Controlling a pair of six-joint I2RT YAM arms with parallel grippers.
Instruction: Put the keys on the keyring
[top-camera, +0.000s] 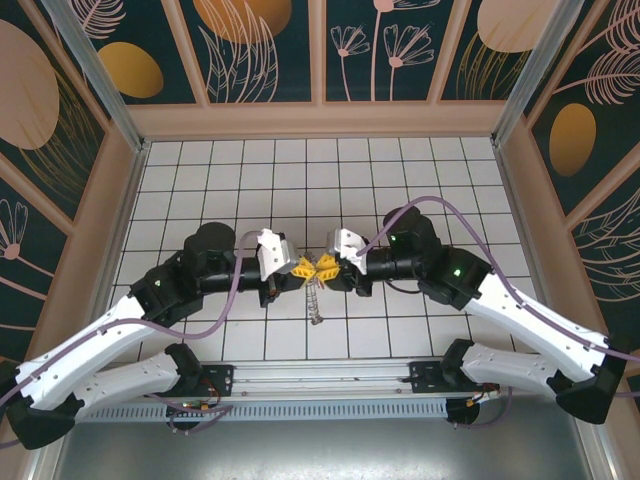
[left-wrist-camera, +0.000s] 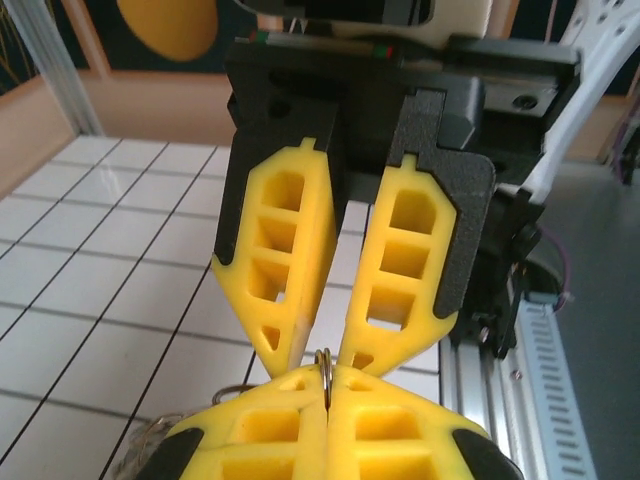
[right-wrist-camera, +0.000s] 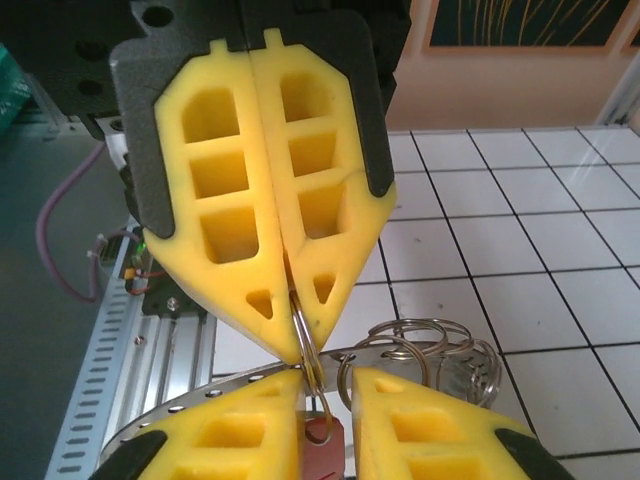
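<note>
My two grippers meet tip to tip above the middle of the tiled floor. The left gripper (top-camera: 303, 268) (left-wrist-camera: 327, 375) is shut on a thin double-wire turn of the keyring (left-wrist-camera: 325, 382) (right-wrist-camera: 306, 335). More silvery coiled loops of the keyring (right-wrist-camera: 440, 342) trail behind it. The right gripper (top-camera: 328, 268) (right-wrist-camera: 325, 378) faces it with its fingers a little apart, and the held wire runs down through that gap, against one finger. The key's red head (right-wrist-camera: 322, 450) hangs just below, between the right fingers. Its blade is hidden. A small metal bundle (top-camera: 316, 303) dangles under both grippers.
White tiled floor (top-camera: 300, 170) stretches behind the grippers, fenced by beige walls with dark patterned panels. An aluminium rail (top-camera: 320, 375) with both arm bases and purple cables runs along the near edge.
</note>
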